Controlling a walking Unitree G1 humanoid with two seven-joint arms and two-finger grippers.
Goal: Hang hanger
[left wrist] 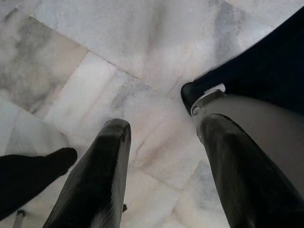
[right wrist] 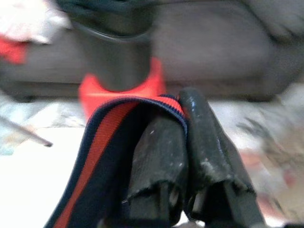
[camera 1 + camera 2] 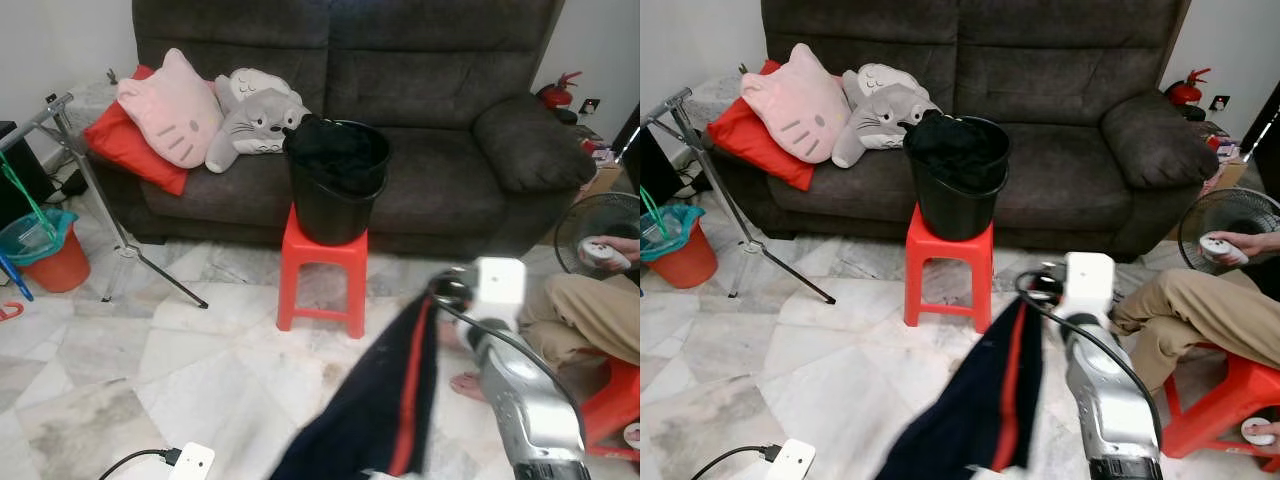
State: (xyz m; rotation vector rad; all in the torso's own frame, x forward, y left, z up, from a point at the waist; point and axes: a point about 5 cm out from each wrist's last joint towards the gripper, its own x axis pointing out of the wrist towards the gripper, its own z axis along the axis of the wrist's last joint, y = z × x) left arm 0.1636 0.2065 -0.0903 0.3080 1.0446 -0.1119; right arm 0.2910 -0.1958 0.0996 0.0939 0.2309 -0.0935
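The task's thing here is a dark navy garment [image 3: 985, 410] with a red stripe along it; no hanger can be made out in these pictures. The garment hangs from the right hand [image 2: 183, 142], draped over one finger and pinched between the two black fingers, which are pressed together on the fold. From the hand the cloth falls down and to the robot's left, toward the marble floor [image 3: 150, 350].

I judge the cloth to be soft and light: it folds freely, has no stiffness of its own, and will swing when the arm moves. It can slide off a smooth finger, so the grip should stay close to the folded edge, where the fabric is doubled. A hold on a single layer seems less safe.

The left hand [image 1: 161, 156] points down at the floor, its fingers wide apart and with nothing between them.

Ahead of the right hand stands a red stool [image 3: 322, 270] carrying a black bucket [image 3: 337, 180] with dark cloth inside. Behind it is a dark sofa [image 3: 450, 120] with a pink cat pillow [image 3: 172, 108] and a grey plush toy [image 3: 255, 118]. Far to the left of the hand stands a metal rack [image 3: 90, 180], probably the place for hanging. To the right of the hand a person [image 3: 1200, 300] sits, near a fan [image 3: 600, 225].
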